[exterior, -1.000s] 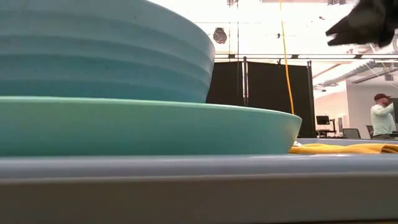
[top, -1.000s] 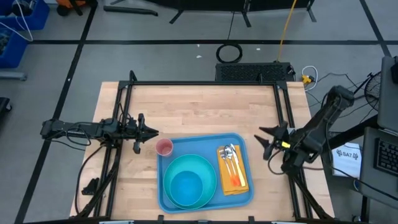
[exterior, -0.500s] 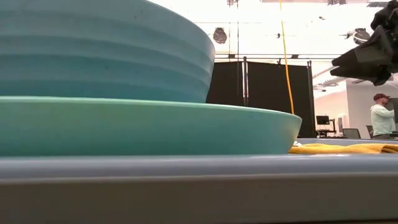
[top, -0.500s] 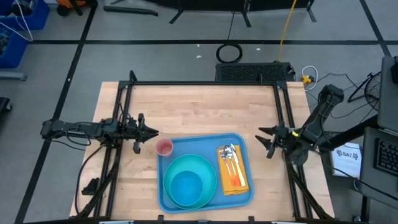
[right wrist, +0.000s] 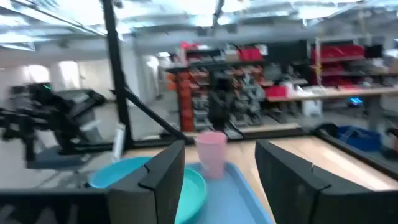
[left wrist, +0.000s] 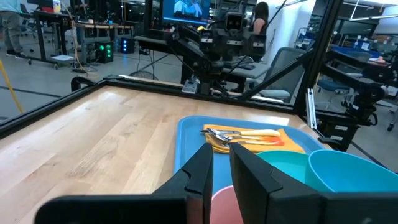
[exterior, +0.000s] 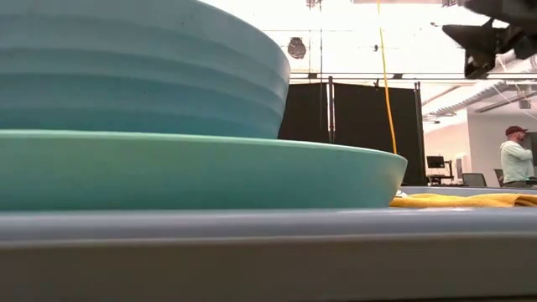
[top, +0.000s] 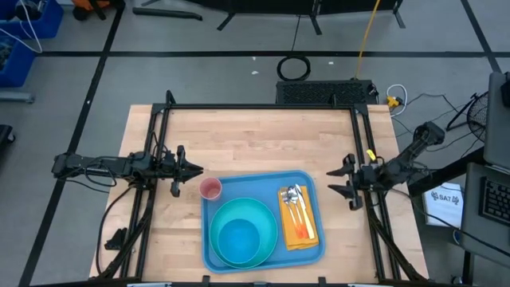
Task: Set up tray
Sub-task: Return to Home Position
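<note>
Left end effector (top: 194, 169) nearly closed; right end effector (top: 338, 179) spread open, both empty.

High view: straight down over whole bench (top: 255, 135). Low view: bench-level, jammed against tray (exterior: 268, 252) rim and plate (exterior: 201, 172), facing room. Wrist views face each other across the bench; both share tray, bowl (left wrist: 351, 171), pink cup (right wrist: 211, 152).
</note>
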`<state>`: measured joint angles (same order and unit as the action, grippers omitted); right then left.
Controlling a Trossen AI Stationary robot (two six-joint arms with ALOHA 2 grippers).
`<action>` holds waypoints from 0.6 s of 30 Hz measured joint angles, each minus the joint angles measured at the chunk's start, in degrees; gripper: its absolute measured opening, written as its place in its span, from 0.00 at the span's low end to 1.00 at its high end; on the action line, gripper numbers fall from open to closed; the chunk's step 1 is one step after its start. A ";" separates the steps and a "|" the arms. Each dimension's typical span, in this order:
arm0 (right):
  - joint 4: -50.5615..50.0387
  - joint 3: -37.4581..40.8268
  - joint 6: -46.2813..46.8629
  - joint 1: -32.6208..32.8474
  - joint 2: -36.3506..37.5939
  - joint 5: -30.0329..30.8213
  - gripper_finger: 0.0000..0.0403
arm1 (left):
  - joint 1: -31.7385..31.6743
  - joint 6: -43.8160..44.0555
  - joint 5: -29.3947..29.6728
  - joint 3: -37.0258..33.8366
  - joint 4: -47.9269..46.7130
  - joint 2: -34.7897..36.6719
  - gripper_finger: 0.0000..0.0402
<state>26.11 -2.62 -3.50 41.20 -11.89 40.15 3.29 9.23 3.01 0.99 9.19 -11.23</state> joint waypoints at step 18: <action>-16.91 0.53 7.83 -20.47 2.14 -18.79 0.44 | 0.01 -0.01 0.00 0.00 -0.01 -0.01 0.14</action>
<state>9.20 -2.09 4.33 20.73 -9.76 21.36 3.30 9.23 3.01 0.99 9.18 -11.25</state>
